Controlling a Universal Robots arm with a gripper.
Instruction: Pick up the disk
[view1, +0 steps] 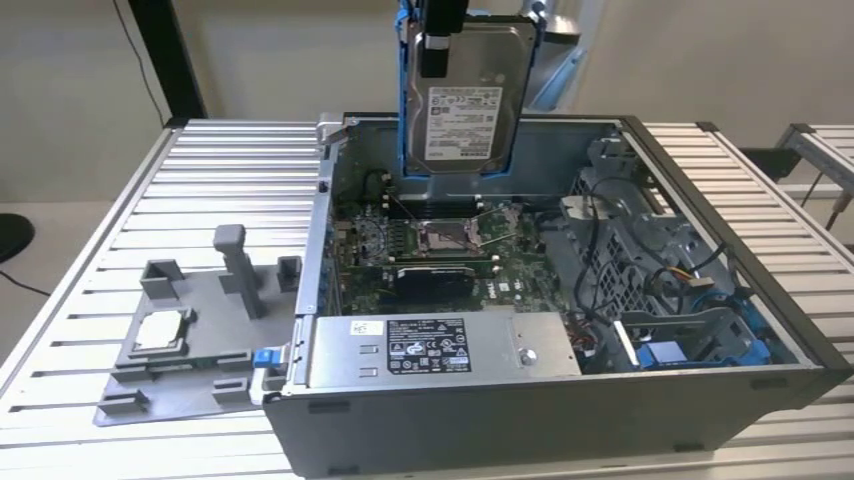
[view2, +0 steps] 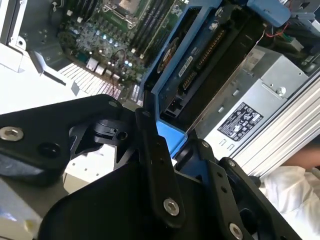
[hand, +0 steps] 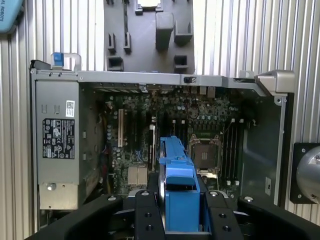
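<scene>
1 hand (hand: 180, 220) w/ 1 disk (view1: 463, 100) above 1 PC case (view1: 747, 390)

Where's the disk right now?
In the exterior view the disk hangs upright above the open computer case, over the motherboard, clamped by its top edge in the gripper.

I see gripper top cut by exterior view's edge | gripper (hand: 180, 210) fingertips at bottom of first wrist view's frame | label print too small.
</scene>
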